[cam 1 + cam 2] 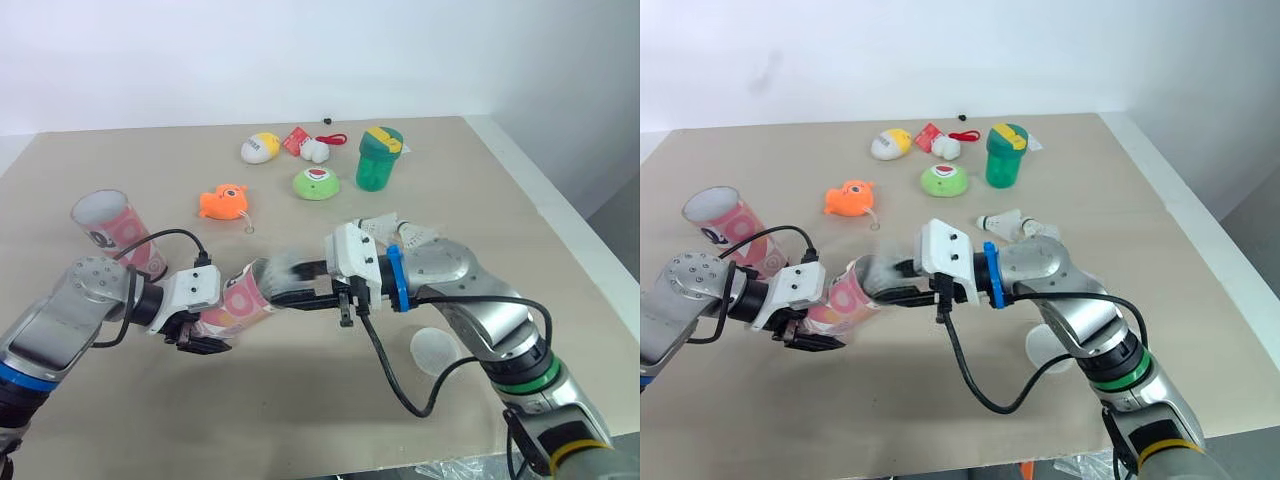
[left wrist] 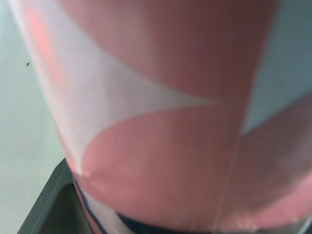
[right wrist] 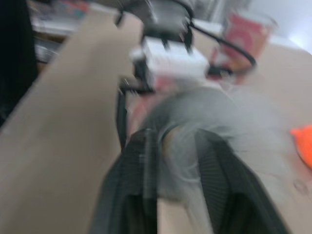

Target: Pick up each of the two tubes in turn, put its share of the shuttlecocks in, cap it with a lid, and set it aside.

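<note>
I saw left gripper clamped on pink tube, tube tilted low over table, mouth facing right gripper. Right one pinched shuttlecock at tube mouth. Second tube stood upright far left; lid lay beside right arm; spare shuttlecocks lay behind it

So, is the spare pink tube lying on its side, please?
No, the spare pink tube stands upright on the table, apart from the held tube in the left claw.
</note>
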